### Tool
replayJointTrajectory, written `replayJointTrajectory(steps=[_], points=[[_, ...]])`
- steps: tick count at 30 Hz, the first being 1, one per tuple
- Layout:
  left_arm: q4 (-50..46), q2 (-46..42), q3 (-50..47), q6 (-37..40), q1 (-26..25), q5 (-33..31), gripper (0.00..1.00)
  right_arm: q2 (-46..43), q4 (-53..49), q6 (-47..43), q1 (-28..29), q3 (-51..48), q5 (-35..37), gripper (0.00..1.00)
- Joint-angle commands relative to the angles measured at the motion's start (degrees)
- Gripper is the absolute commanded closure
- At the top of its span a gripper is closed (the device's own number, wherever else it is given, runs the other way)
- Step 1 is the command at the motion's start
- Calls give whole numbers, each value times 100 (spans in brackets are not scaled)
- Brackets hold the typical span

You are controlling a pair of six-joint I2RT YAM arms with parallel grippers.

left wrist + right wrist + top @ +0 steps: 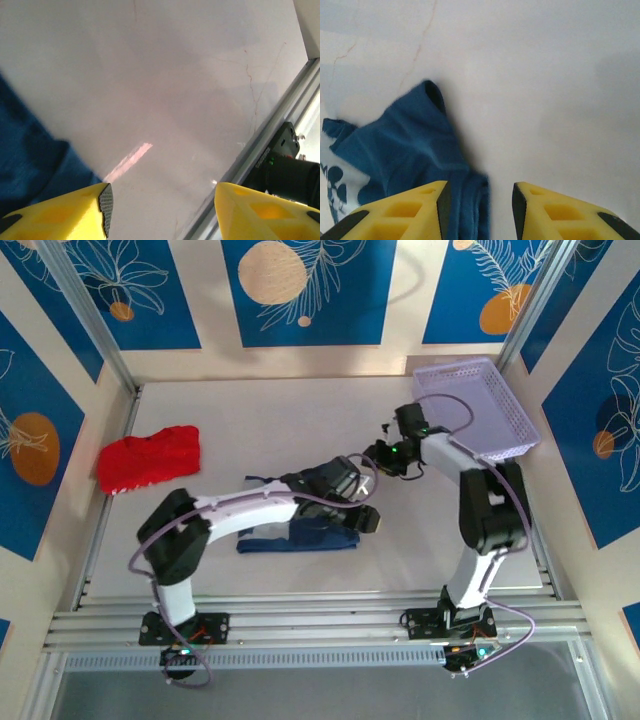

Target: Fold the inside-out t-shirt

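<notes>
Crumpled navy t-shirt [300, 538] at centre frame, left gripper [162, 200] released over the table [175, 75], right gripper [479, 197] spread open above the cloth's edge

Table [260, 410]: pale, flat
Near centre: inside-out t-shirt [310, 538], bunched
Left: red garment [150, 458]
Far right corner: lavender basket [480, 405]

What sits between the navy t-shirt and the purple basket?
The right end effector hangs over that stretch, seen in the top external view; beneath it the table between t-shirt and basket is bare.
</notes>
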Motion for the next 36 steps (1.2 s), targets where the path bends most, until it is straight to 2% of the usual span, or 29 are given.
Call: replayJointTrajectory(steps=[1,4,6,11,14,17,21,25,36], points=[[-317,-946,-492,201,667,-477,41,-920,-132,88,3,-827,-471,59],[-393,-1033,-662,-3,1491,-322,38,-1655,58,350,284,-1757,-942,52],[-322,-882,-579,30,1814,-206,38,-1915,-2,514,585,-2118,-1015,48],[-583,-191,201,425,2104,-303,35,-1985,261,877,1111,-2645,-864,48],[-809,358,805,675,2132,-422,34,-1670,472,967,1377,-2693,-791,54],[-1076,954,1417,900,2132,-485,33,-1424,550,958,1487,-2652,-721,66],[-1400,1492,2047,1111,2134,-521,32,-1557,442,924,1515,-2681,-614,84],[-1521,1594,2238,1183,2132,-580,32,-1821,277,930,1528,-2706,-636,97],[-1743,1371,2195,1438,2132,-948,32,-2598,-110,1279,1756,-2974,-761,100]])
